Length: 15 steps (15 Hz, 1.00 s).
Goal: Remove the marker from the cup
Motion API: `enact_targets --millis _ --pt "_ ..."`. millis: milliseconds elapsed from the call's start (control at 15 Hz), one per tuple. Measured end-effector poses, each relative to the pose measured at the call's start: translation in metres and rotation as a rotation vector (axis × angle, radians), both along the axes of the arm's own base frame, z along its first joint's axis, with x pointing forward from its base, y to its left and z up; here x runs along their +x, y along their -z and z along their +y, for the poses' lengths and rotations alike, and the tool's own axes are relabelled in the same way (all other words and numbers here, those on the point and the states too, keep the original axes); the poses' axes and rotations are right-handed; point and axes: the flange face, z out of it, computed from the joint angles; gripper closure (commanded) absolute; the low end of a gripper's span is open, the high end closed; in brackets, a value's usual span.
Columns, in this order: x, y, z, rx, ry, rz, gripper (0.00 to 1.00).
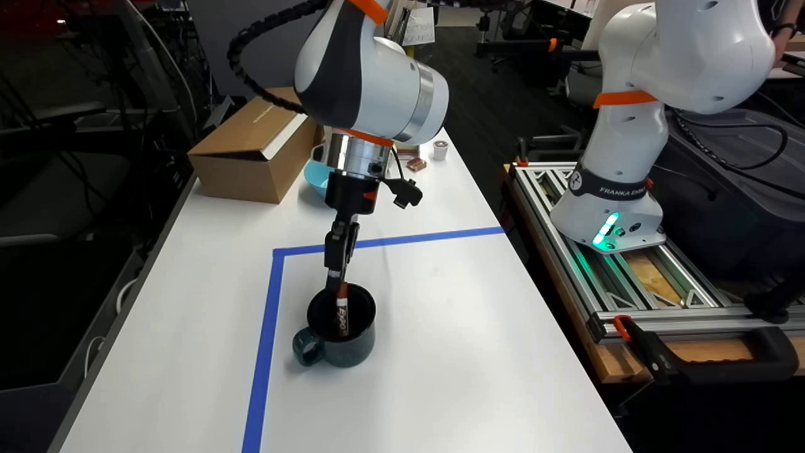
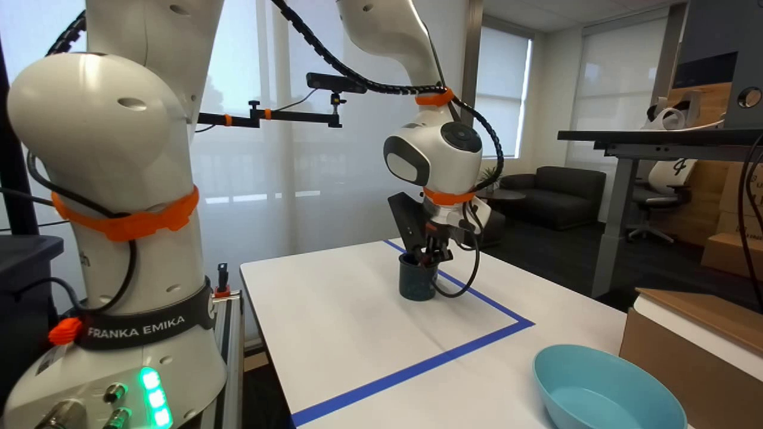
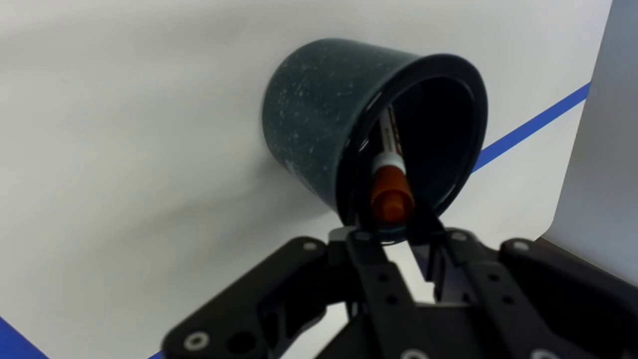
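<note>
Robot gripper (image 3: 394, 219) at the mug (image 1: 349, 353): its fingers (image 3: 427, 227) stand narrow, holding the reddish cap of the marker (image 1: 343, 319), whose lower part lies inside, ringed by the mug's wall. The mug stands on the white table (image 1: 478, 365) within a corner of blue tape (image 1: 268, 333); beyond the tape, well apart, a light-blue bowl (image 2: 608, 390) sits beside a cardboard box (image 1: 229, 176).
</note>
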Motion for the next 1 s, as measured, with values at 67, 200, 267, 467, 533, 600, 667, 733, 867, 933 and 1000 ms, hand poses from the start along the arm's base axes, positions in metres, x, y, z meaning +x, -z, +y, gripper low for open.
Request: enact_targets --millis 67,200,267,467,533,600,667,733,867,933,1000 --pt "-0.0008 0.0005 0.0005 0.000 -0.001 0.002 0.74" --pt "-0.0034 0.0020 0.0017 0.000 -0.004 0.007 0.94" --pt "-0.0043 0.0022 0.0023 0.000 -0.004 0.008 0.97" --pt "-0.0054 0.0025 0.0031 0.001 -0.004 0.010 0.95" --pt "-0.0055 0.0025 0.0032 0.001 -0.004 0.010 0.95" --pt "-0.0055 0.0024 0.0032 0.001 -0.004 0.010 0.95" --pt "-0.0055 0.0024 0.0031 0.001 -0.003 0.010 0.95" --pt "-0.0056 0.0024 0.0030 0.001 -0.002 0.010 0.95" --pt "-0.0062 0.0015 0.0015 0.001 0.004 0.012 0.95" --pt "-0.0069 0.0002 -0.0001 0.001 0.009 0.012 0.95" --pt "-0.0075 -0.0020 -0.0019 0.001 0.015 0.011 0.95"
